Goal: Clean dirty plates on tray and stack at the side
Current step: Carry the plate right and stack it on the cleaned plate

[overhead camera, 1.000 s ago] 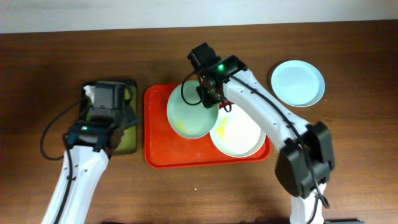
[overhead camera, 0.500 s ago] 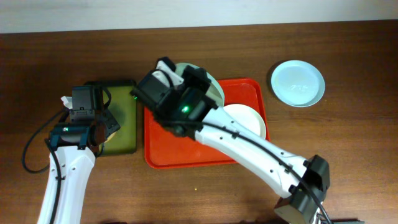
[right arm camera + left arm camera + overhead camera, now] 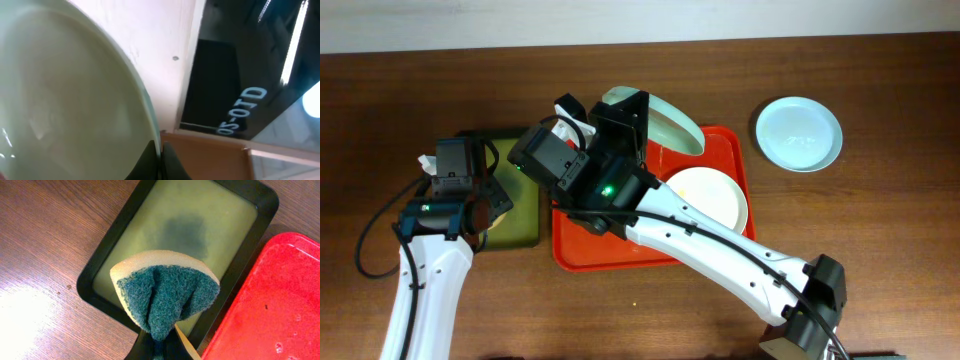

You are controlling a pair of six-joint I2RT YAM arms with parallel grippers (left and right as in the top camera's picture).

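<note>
A pale mint plate (image 3: 670, 122) is up off the red tray (image 3: 732, 150), raised over the tray's far rim, toward the middle of the counter's far edge. It is tipped steeply onto its edge, so from overhead it shows as a narrow crescent whose long axis runs from far-left to near-right. The right gripper (image 3: 159, 150) is pinched closed on its rim. In the right wrist view the hollow face fills the left side; no yellow smear can be made out there.

On the red tray, in the right half, a white plate (image 3: 720, 195) lies flat with a faint yellow tinge. A second mint-blue plate (image 3: 798, 133) lies flat on the bare counter, well apart, near the far right corner.

The dark green tray (image 3: 200, 220) sits just beside the red tray's left rim. Its floor is olive-yellow with a darker patch; wet or dry, I cannot tell. Above it the left gripper (image 3: 160, 342) is clamped on a folded sponge (image 3: 165, 290), green scouring face outward, yellow foam behind.

Behind the raised plate a dark panel (image 3: 220, 75) carries slanted pale letters that look like "05-OTD".
</note>
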